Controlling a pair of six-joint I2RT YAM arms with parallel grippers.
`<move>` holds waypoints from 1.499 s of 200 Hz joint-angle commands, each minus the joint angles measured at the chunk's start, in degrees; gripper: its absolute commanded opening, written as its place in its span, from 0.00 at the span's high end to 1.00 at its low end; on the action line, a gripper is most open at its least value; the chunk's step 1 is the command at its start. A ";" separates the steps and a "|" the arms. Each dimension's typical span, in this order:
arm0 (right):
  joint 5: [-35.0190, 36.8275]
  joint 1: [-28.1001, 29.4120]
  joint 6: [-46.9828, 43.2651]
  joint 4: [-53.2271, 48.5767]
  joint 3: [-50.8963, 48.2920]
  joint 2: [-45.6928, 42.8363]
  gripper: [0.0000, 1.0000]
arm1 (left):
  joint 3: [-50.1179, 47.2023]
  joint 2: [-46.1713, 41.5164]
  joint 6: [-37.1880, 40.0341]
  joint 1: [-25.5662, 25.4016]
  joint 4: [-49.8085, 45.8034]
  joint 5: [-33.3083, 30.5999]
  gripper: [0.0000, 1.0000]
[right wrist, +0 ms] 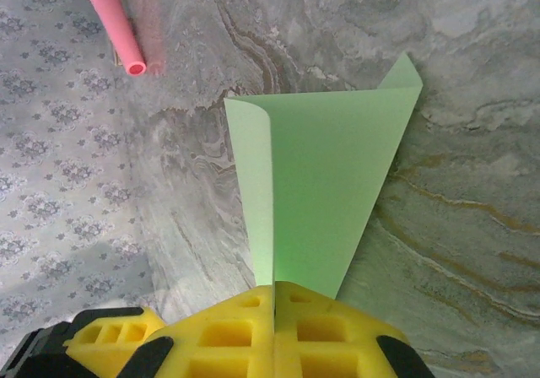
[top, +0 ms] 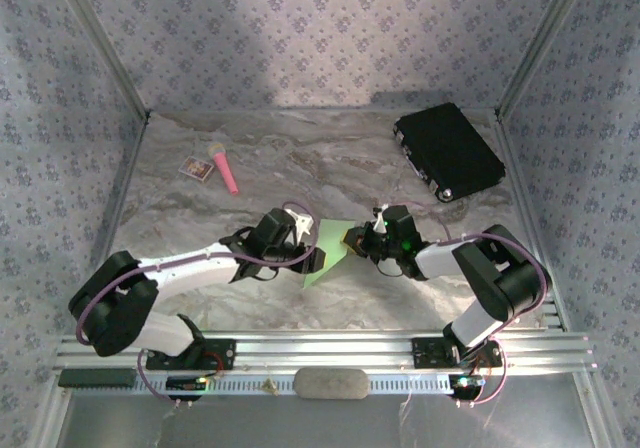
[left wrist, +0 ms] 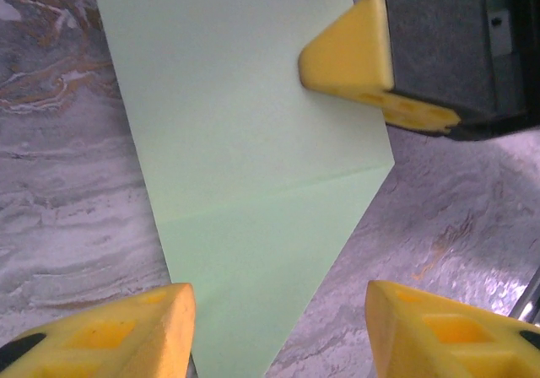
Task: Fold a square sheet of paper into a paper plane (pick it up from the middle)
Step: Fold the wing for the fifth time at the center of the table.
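- Two grippers are seen facing each other over the middle of the table (top: 200, 218). Between them the square sheet of paper (top: 330, 251) is held tilted and partly folded, with one flap curling loose.
- The right gripper (right wrist: 274, 298) is clamped on the paper's side. The left gripper (left wrist: 274, 310) is spread wide, with its fingers either side of the paper's lower point, and nothing is grasped.
- The step in hand is judged to be a re-grip for the next crease. The left fingers are best closed squarely across the visible fold line, with the right grip firm, so that the layers are not skewed.
- Open room is offered by the bare marbled surface nearer the arm bases. The black case (top: 448, 151) lies well apart at the far right, and the pink stick (top: 224, 168) well apart at the far left.
- The free edges are thin and are judged to be easily buckled.
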 commanded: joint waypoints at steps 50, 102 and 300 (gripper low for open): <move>0.07 0.58 -0.28 -0.97 1.19 0.87 0.98 | 2.23 1.42 1.95 -4.49 -0.58 -7.69 0.44; -0.03 0.60 0.13 -1.23 1.14 0.91 0.98 | 1.89 1.45 2.59 -8.28 -1.42 -11.91 0.44; -2.90 1.00 -1.49 -5.44 2.71 -0.62 0.96 | 8.60 9.16 7.42 -17.37 -9.79 -25.59 0.37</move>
